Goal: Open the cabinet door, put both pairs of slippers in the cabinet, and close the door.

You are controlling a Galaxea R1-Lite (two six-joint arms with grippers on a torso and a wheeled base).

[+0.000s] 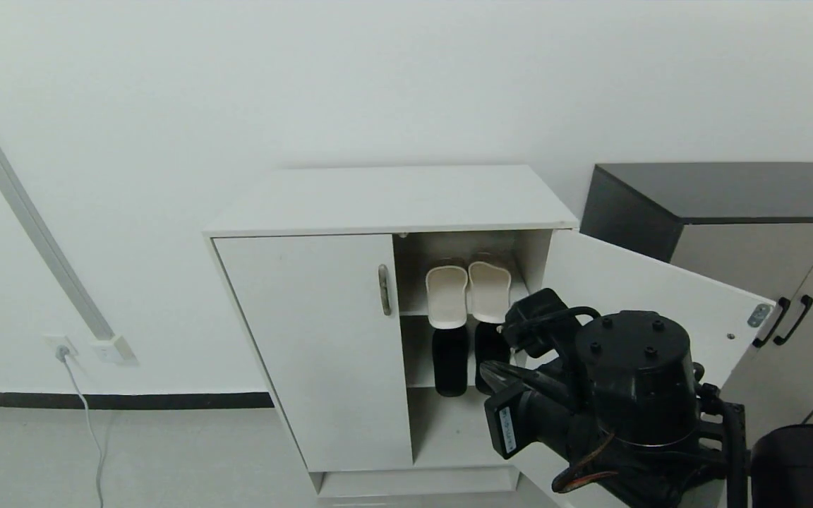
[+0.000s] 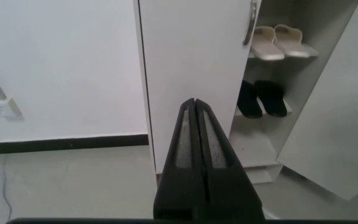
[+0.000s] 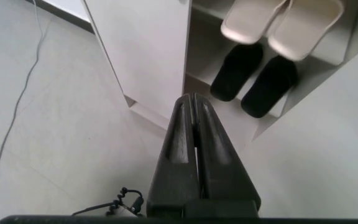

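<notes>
Left gripper [image 2: 194,102] and right gripper [image 3: 194,98] pinched closed, empty. Beige slippers [image 1: 466,293], black slippers [image 1: 450,360] mid-frame, apart from fingertips, lengthwise into cabinet [image 1: 308,339].

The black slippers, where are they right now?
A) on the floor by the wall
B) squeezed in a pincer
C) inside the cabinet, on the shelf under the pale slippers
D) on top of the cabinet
C: the black slippers sit inside the cabinet, on the shelf just below the pale slippers, seen past the open door.
</notes>
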